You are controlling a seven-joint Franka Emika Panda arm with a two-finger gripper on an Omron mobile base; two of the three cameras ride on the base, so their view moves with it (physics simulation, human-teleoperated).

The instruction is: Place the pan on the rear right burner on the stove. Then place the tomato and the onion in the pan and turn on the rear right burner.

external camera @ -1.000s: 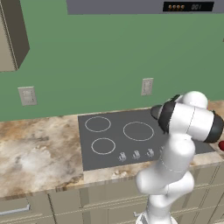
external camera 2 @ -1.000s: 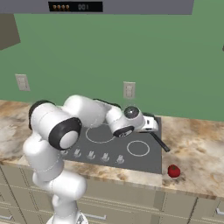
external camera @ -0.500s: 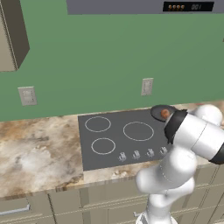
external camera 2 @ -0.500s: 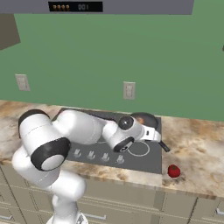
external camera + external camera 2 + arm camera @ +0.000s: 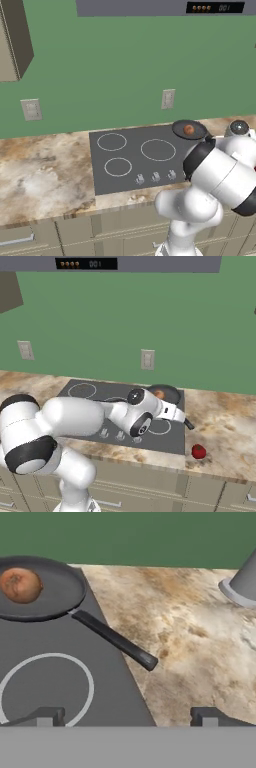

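Your claw [image 5: 125, 717]: jaws spread wide, nothing held; fingertips [image 5: 45, 716] low in hand view, one over stove [image 5: 60, 712] glass, other over marbled tabletop [image 5: 200, 642]. Pan [image 5: 45, 592] upper left of hand view, apart from claw, handle [image 5: 115, 640] angling toward frame centre. Onion [image 5: 21, 585] sits inside pan. White burner ring [image 5: 45, 687] lower left, near claw. In right base view, tomato [image 5: 199, 451] lies on tabletop lower right, off stove, well apart from pan [image 5: 165, 392].
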